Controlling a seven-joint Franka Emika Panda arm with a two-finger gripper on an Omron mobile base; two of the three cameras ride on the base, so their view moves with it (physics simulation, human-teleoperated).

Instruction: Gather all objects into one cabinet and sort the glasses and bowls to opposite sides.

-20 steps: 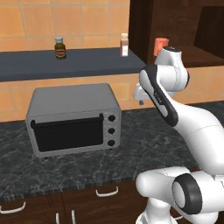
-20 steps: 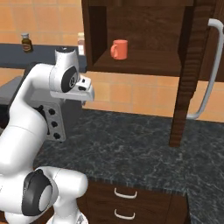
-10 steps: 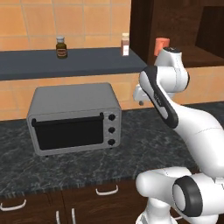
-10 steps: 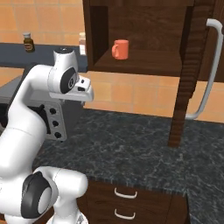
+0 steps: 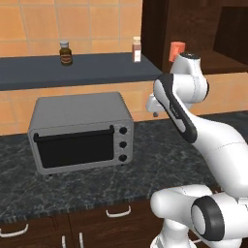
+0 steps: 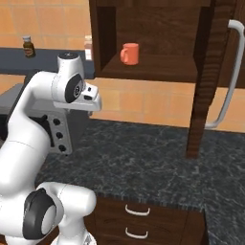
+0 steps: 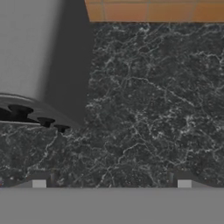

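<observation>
Wall shelf board (image 5: 29,75): long, flat, dark grey, doorless, mounted on the orange tiled wall above the desk.

Brown bottle (image 5: 65,52): small, upright on the shelf board, toward its left in the left base view; seen also at far left in the right base view (image 6: 28,46).

White bottle (image 5: 137,49): small, upright on the shelf board near its right end, well apart from the brown bottle.

Toaster oven (image 5: 80,131): grey box with a dark glass door and three dark knobs down its right side, standing on the desk (image 5: 145,164), below the shelf board. The desk top is dark speckled stone, with wooden drawers (image 6: 139,217) under its front edge.

End effector (image 7: 111,183): held above the bare desk just to the right of the toaster oven; its two finger tips stand wide apart at the bottom of the hand view, with nothing between them.

Orange cup (image 6: 129,53): handled, upright, alone inside the open dark brown wooden cupboard (image 6: 210,72), on its lower shelf, to the right of the shelf board and not on it; partly hidden behind the arm in the left base view (image 5: 177,50).

Cupboard door handle (image 6: 229,72): pale curved bar at far right.
</observation>
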